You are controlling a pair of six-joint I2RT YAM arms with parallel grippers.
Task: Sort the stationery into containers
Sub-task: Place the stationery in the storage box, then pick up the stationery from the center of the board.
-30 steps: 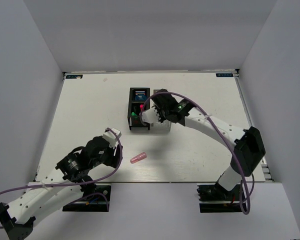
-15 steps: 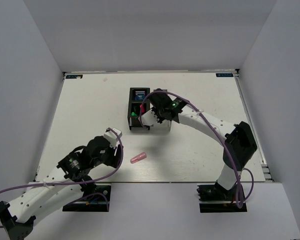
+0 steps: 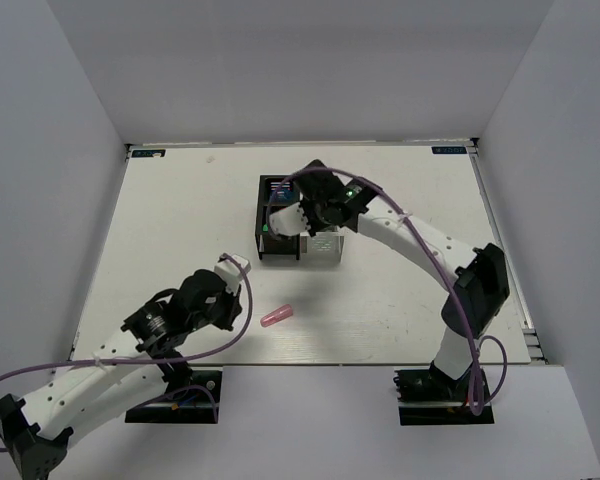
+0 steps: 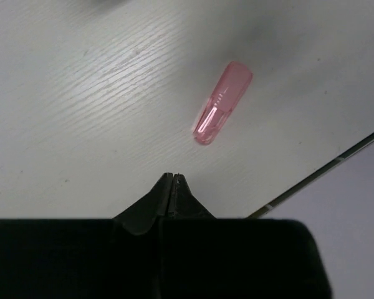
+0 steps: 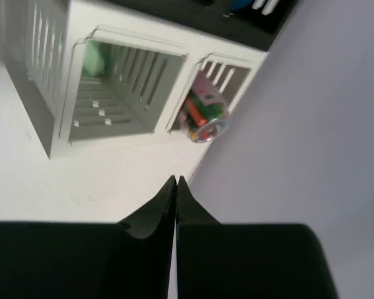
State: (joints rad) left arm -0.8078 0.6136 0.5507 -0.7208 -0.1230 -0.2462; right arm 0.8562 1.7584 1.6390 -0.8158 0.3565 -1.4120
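Note:
A pink translucent stick (image 4: 222,103) lies flat on the white table, also seen from above (image 3: 277,316), just ahead and to the right of my left gripper (image 4: 173,177). That gripper is shut with nothing in it. The containers (image 3: 298,232) stand mid-table, two black bins on the left and two white ones on the right. My right gripper (image 5: 176,180) hovers over them, shut and empty. In the right wrist view a pale green piece (image 5: 96,59) lies in one white bin (image 5: 62,124), and a pink-green bundle (image 5: 206,115) in the other. A blue tape roll (image 3: 280,187) sits in the far black bin.
The table's near edge (image 4: 324,171) runs close to the pink stick, to its right in the left wrist view. Grey enclosure walls (image 3: 70,150) surround the table on three sides. The right arm (image 3: 420,245) arches from its base across to the bins.
Both grippers have gone from open to shut, on nothing. My right gripper has shifted farther back and left over the bins. The pink stick has stayed where it was.

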